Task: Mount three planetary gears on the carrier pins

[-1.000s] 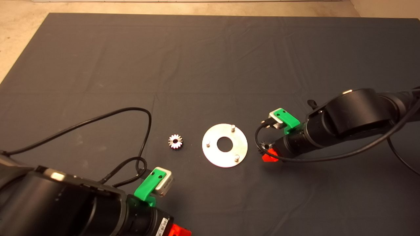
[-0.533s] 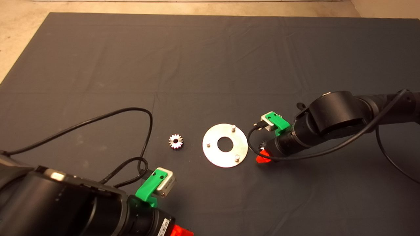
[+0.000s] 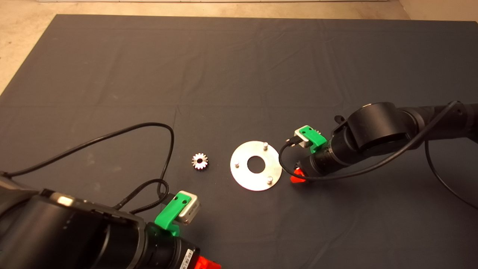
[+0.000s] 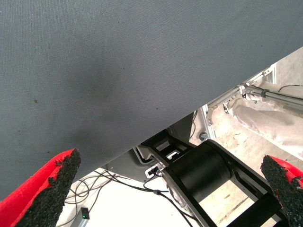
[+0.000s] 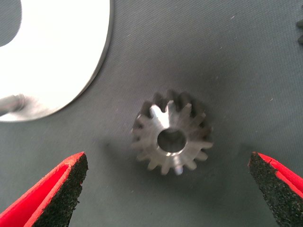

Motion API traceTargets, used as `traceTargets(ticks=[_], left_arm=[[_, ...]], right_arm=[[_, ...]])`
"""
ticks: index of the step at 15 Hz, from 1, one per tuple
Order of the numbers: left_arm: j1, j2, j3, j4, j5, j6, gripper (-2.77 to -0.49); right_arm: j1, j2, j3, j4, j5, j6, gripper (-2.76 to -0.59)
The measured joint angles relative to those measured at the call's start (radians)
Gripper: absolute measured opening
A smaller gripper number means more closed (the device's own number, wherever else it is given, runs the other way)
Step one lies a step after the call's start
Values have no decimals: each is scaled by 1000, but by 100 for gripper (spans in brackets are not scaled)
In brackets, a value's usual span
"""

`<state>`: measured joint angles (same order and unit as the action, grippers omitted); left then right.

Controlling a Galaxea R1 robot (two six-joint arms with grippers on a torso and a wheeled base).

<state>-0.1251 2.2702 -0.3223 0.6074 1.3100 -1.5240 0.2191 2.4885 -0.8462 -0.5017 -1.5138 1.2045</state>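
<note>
The right gripper [image 5: 168,189], fingers spread wide, hovers over a gear [image 5: 171,132] lying on the mat [image 3: 239,67] just beside the disc [image 3: 246,179], right of centre. The disc's three pins [image 3: 265,144] stand bare. The left gripper [image 4: 170,189], also spread, waits at lower left.

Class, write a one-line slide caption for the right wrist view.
Open right gripper poised over a planetary gear lying flat on the dark mat, beside the shiny carrier disc.
</note>
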Motion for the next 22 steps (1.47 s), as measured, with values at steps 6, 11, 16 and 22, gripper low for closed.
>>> traceTargets(ticks=[6, 11, 16, 22], left_arm=[[0, -1, 0, 6, -29, 0, -50], [0, -7, 0, 10, -29, 0, -50], [0, -6, 0, 15, -29, 0, -50], [0, -6, 0, 18, -29, 0, -50]], right_arm=[[-1, 16, -20, 0, 1, -1, -111], [-42, 16, -28, -2, -1, -1, -134], [-44, 16, -34, -14, -1, -17, -155], [-41, 16, -63, -15, 1, -49, -184]])
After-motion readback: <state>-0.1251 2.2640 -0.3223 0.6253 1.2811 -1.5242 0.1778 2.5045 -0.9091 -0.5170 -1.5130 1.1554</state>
